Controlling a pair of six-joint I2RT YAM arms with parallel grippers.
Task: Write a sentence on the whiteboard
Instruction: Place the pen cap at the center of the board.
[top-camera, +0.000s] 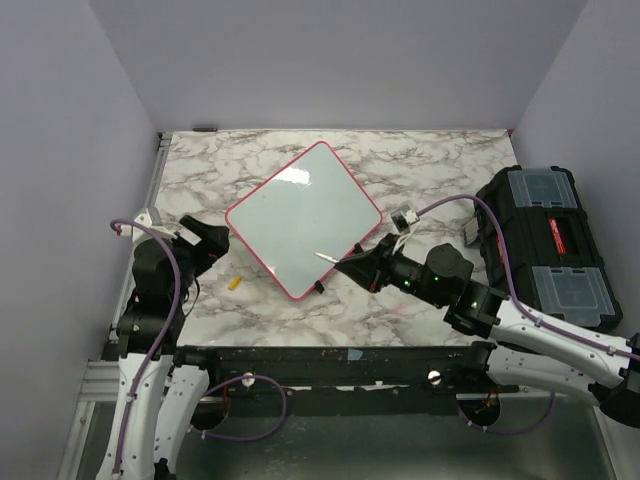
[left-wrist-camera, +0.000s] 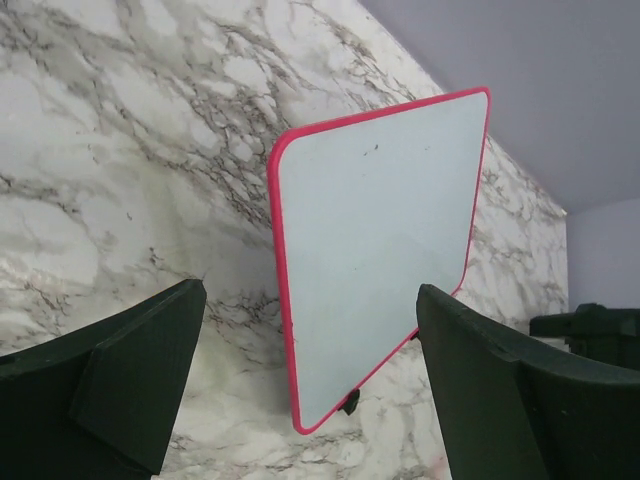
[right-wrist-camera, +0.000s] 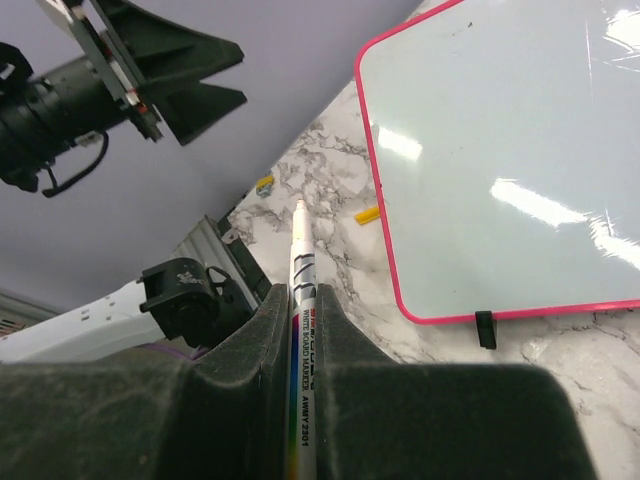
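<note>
Whiteboard, white square, pink-red rim, flat on marble counter between arms; face looks blank to me. Right tool clamps white marker, nib forward for writing; left tool wide, free to steady board.

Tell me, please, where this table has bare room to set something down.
The table is bare along the far wall beyond the whiteboard, and at the near edge below the board's near corner. It is crowded left of the board, around the left gripper and yellow piece, and right of it, where the right gripper holds the marker near the toolbox.
</note>
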